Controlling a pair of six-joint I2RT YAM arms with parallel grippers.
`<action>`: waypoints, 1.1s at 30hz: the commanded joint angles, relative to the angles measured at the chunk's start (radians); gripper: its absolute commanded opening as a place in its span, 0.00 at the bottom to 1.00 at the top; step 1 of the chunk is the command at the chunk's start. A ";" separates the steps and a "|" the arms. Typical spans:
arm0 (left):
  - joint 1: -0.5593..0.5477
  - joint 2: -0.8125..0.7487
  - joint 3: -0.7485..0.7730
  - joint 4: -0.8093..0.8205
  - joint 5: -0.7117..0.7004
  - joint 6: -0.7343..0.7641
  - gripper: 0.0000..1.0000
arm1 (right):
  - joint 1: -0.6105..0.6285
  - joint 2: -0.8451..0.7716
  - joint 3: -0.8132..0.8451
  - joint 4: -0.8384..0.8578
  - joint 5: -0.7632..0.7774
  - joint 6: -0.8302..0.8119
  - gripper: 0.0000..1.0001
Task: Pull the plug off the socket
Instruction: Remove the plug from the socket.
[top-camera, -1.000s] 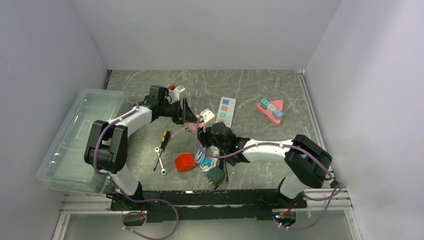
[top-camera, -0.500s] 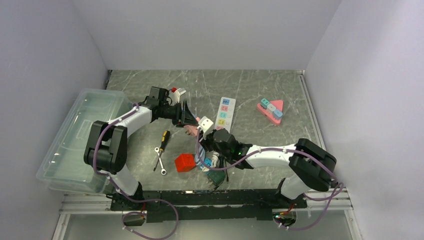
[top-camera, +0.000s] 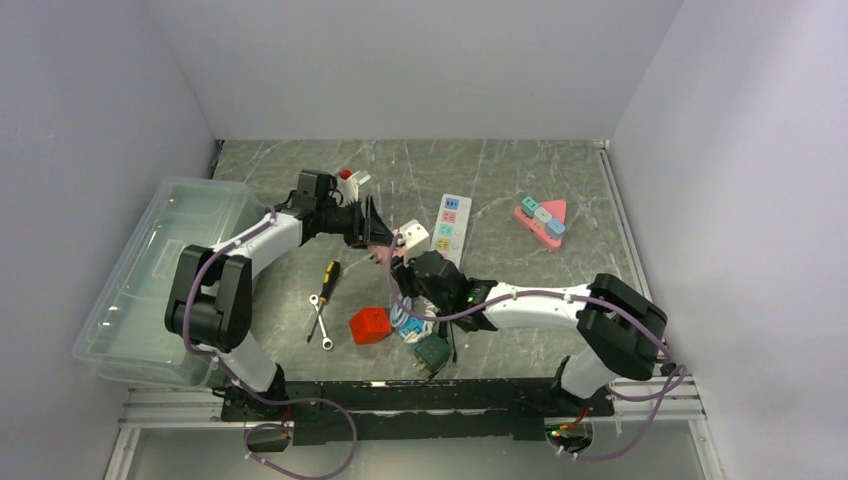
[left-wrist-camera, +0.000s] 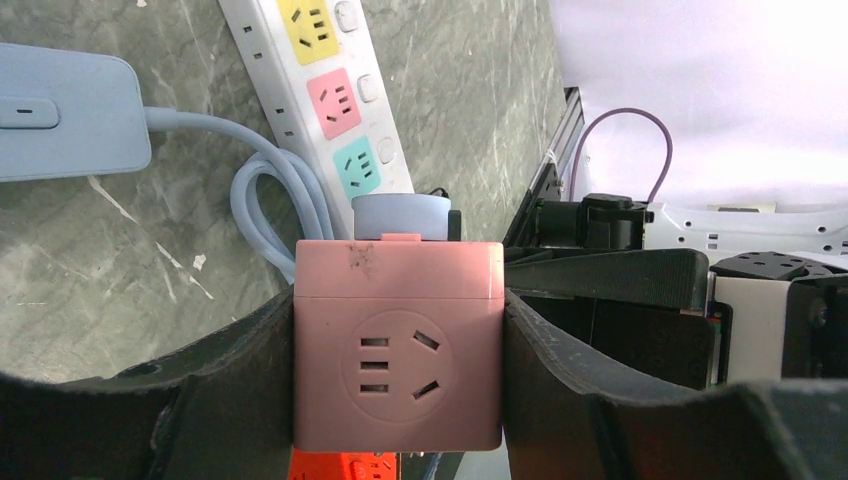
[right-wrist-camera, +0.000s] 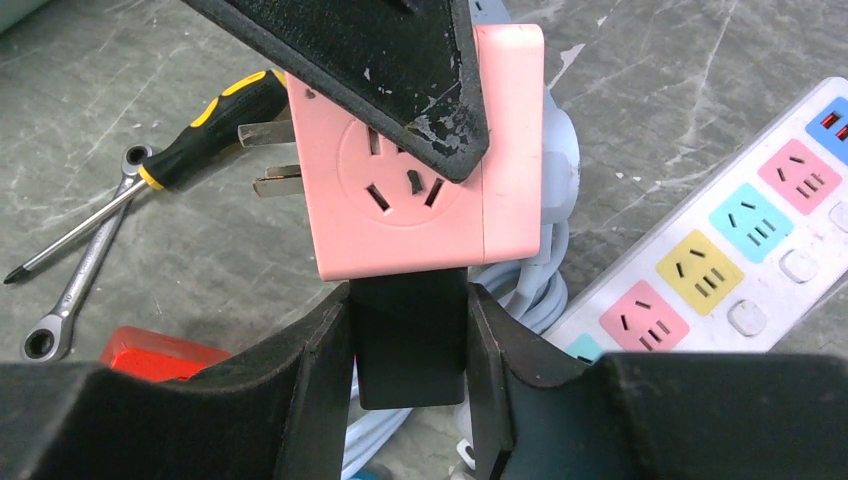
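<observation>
I'm gripping the pink socket cube (left-wrist-camera: 398, 300) in my left gripper (left-wrist-camera: 398, 385), jaws half-spread; my right gripper (right-wrist-camera: 408, 375) is pinching the black plug (right-wrist-camera: 408, 320) at the cube's six o'clock

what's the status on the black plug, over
Left gripper shut on pink cube socket block. Right gripper shut on black rectangular plug, seated against it. Pale blue round plug on another face, not blocking.

The socket cube (left-wrist-camera: 397, 345) is mid-table, power strip (top-camera: 452, 222) just right of it, screwdriver (top-camera: 328, 275) and wrench (top-camera: 320, 320) to its left.
</observation>
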 joint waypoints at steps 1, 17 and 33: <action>0.023 -0.037 -0.004 0.043 -0.097 0.007 0.00 | -0.023 -0.030 0.032 0.027 0.102 0.048 0.00; 0.030 -0.035 0.005 0.028 -0.100 0.019 0.00 | 0.101 -0.121 -0.121 0.265 -0.241 -0.329 0.00; 0.032 -0.051 0.001 0.025 -0.112 0.027 0.00 | -0.028 -0.084 -0.013 -0.003 0.123 0.102 0.00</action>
